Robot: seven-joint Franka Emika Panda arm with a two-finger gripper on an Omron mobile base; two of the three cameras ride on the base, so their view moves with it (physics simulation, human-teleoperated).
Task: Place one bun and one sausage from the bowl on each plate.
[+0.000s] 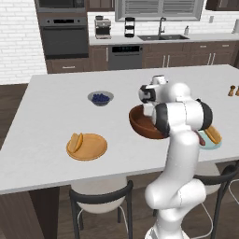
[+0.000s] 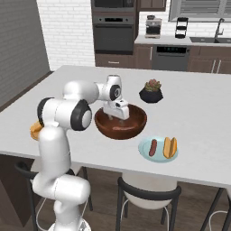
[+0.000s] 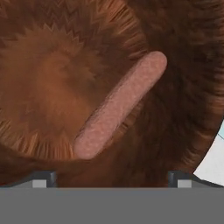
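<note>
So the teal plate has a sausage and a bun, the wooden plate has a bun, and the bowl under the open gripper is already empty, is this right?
Not quite: the bowl is not empty. The hand view shows one sausage lying in it, below the open gripper. The rest holds: the teal plate has both items, the wooden plate a bun.

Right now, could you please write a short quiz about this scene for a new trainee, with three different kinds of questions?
1. True or false: the teal plate holds both a bun and a sausage.
2. What lies in the bowl under the gripper? A) a bun B) a sausage C) berries
3. Fill in: the tan plate holds a bun but no ____.

Key
1. True.
2. B: one sausage lies on the bowl's floor; the gripper is open above it.
3. Sausage.
</note>
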